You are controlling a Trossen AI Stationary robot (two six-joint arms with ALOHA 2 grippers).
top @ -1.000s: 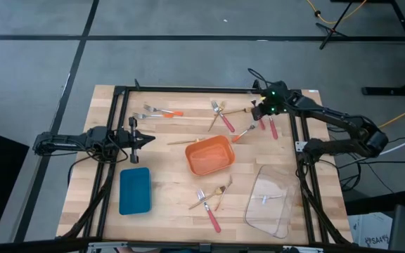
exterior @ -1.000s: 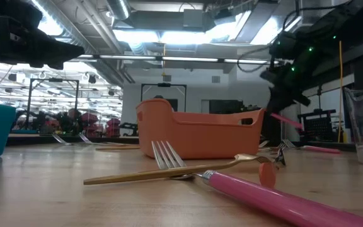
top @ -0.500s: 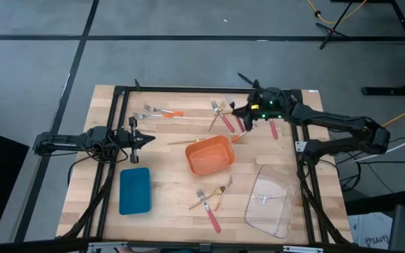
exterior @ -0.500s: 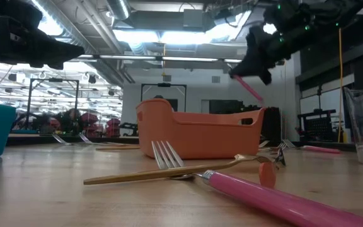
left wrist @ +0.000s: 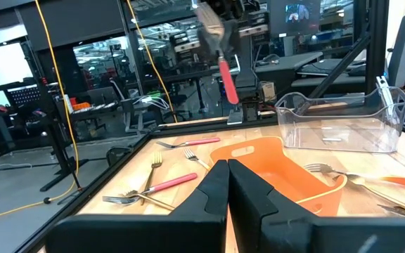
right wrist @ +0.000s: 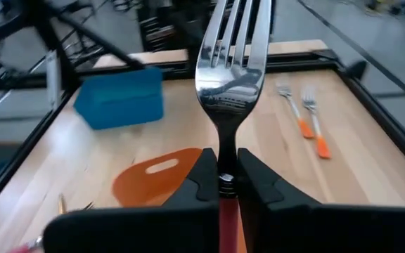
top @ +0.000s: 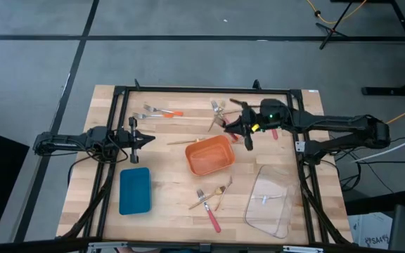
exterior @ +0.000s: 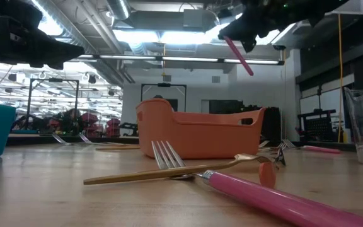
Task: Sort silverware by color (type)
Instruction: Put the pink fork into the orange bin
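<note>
**Right arm up & reaching, left arm parked**

Right arm stretched in from the table's right edge, forearm running across toward the centre-back. Right gripper [top: 239, 127] held up off the table, high in the low view, jaws pinched tight on a pink-handled fork [exterior: 238, 55]; handle slants down from the fingers, tines poke out past the fingertips [right wrist: 201, 176] in the wrist cam. Left arm lies low along the left side, pointing inward. Left gripper [top: 143, 140] hangs above the wood, fingers [left wrist: 213, 191] pressed together, nothing between them.
</note>
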